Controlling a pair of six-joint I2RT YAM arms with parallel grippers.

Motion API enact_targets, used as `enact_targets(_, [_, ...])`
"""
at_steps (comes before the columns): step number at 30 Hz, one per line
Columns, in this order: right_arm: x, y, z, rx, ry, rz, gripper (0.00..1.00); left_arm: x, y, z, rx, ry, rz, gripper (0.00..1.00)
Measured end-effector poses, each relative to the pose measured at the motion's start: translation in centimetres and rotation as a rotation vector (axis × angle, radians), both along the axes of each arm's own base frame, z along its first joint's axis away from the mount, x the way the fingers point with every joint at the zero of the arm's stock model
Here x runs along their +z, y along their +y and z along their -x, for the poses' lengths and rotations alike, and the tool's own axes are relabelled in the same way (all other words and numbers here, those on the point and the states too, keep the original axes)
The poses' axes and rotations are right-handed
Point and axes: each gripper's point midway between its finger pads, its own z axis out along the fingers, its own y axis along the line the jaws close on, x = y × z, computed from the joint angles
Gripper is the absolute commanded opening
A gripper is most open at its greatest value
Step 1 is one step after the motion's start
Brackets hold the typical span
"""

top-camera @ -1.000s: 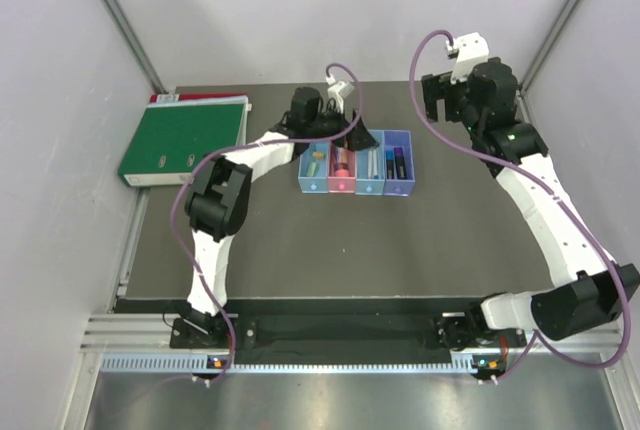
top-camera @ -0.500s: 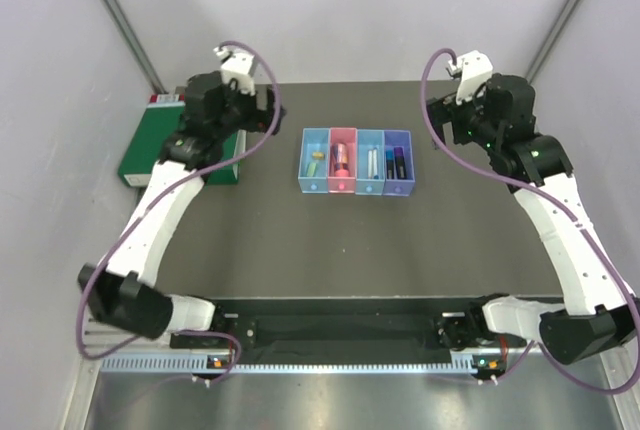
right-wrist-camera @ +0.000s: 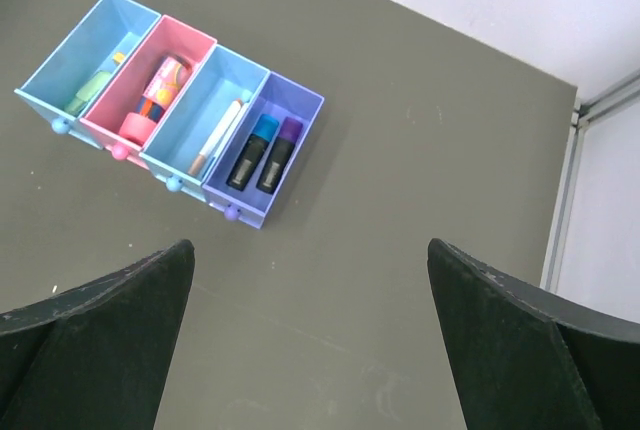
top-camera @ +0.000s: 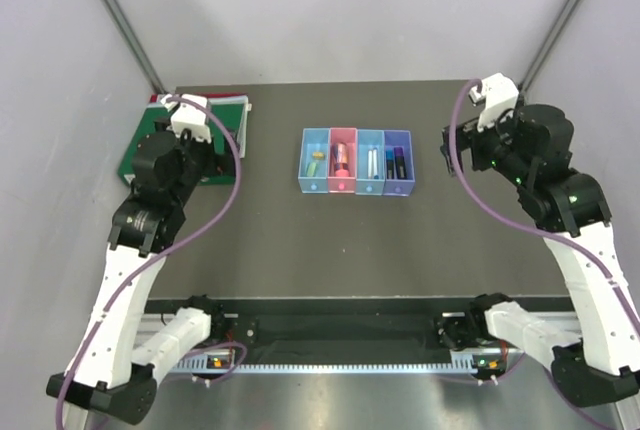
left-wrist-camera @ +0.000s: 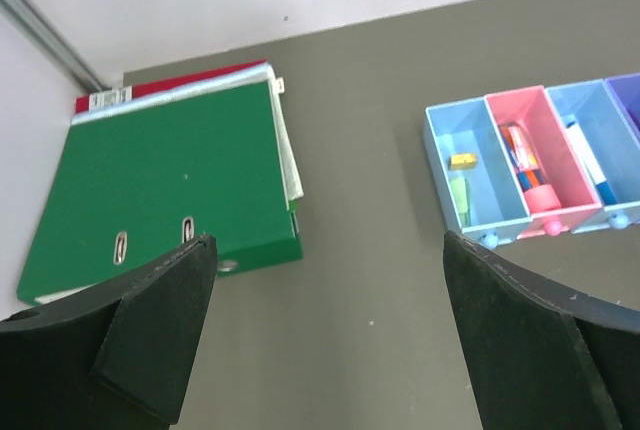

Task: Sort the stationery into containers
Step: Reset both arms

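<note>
The containers (top-camera: 355,162) are four joined bins in a row at the table's middle back. In the right wrist view, the left light blue bin (right-wrist-camera: 75,45) holds a green piece and a yellow piece. The pink bin (right-wrist-camera: 185,50) holds a thick, colourful glue stick with a pink cap (right-wrist-camera: 133,128). The third bin holds a white pen (right-wrist-camera: 218,137). The purple bin holds two black markers (right-wrist-camera: 262,153). My left gripper (left-wrist-camera: 327,260) is open and empty, high above the table left of the bins (left-wrist-camera: 470,175). My right gripper (right-wrist-camera: 308,260) is open and empty, high and to the bins' right.
A large green binder (left-wrist-camera: 170,190) lies at the back left on a red folder; my left arm (top-camera: 165,170) hangs over its near edge. White walls close the table on three sides. A metal post (right-wrist-camera: 585,115) stands at the back right corner.
My left arm has swung away from the bins, leftwards and back towards me, and is now over the binder. My right arm has drawn back a little to the right.
</note>
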Motion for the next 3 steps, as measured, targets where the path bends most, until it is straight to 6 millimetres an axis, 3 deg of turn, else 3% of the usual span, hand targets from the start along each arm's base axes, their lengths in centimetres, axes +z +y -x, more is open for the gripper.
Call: enact_targets(3, [0.28,0.00,0.29,0.007,-0.010,-0.001,1.00,-0.49,0.13,0.01,0.007,0.019,-0.006,0.99])
